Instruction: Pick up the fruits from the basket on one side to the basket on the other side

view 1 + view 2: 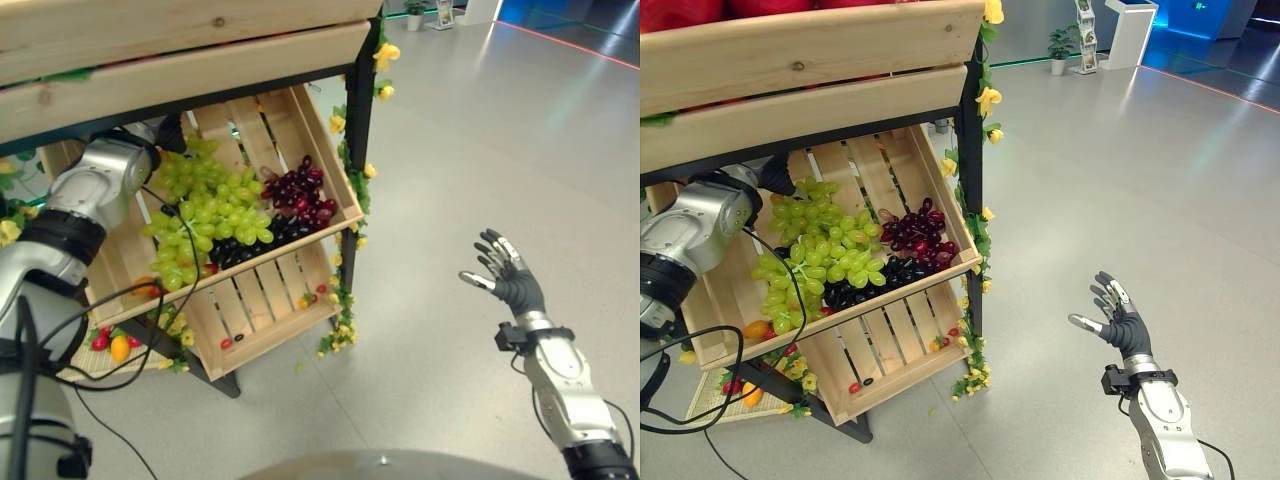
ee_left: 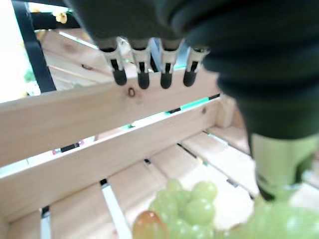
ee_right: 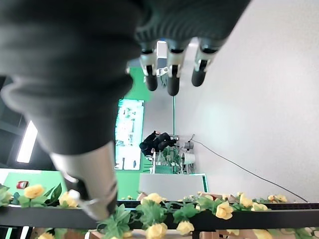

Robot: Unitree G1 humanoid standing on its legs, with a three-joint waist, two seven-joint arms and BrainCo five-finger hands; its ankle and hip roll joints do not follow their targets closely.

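Two hands work at very different spots. Farthest left, the left arm reaches under the upper shelf into the tilted wooden crate [image 1: 330, 150], and the left hand [image 2: 149, 67] is partly hidden there in the head views by the upper shelf's edge. Its wrist view shows the dark-tipped fingers [image 2: 142, 79] straight in a row before the crate's pale slatted back wall, thumb apart, holding nothing, with the green grapes [image 1: 205, 205] just below them and not touched.

That big heap of round, glossy green grapes fills the crate's left and middle. An orange-tinted fruit [image 2: 148, 226] lies among them in the wrist view, cut off at the edge, so its kind is unclear. To the right of the green heap sits a smaller cluster of dark red grapes [image 1: 298, 190], and black grapes [image 1: 250, 248] lie along the front board.

Below, a second slatted crate [image 1: 255, 320] holds a few tiny red and orange fruits, too small to name. At the far lower left a woven basket [image 1: 710, 400] shows partly, with a red and an orange fruit in it. Yellow artificial flowers [image 1: 385, 55] with green leaves trail down the black metal post.

Well right of the stand, over smooth grey floor [image 1: 480, 130], the right hand [image 1: 510, 280] is raised with fingers spread wide, empty and far from any fruit.
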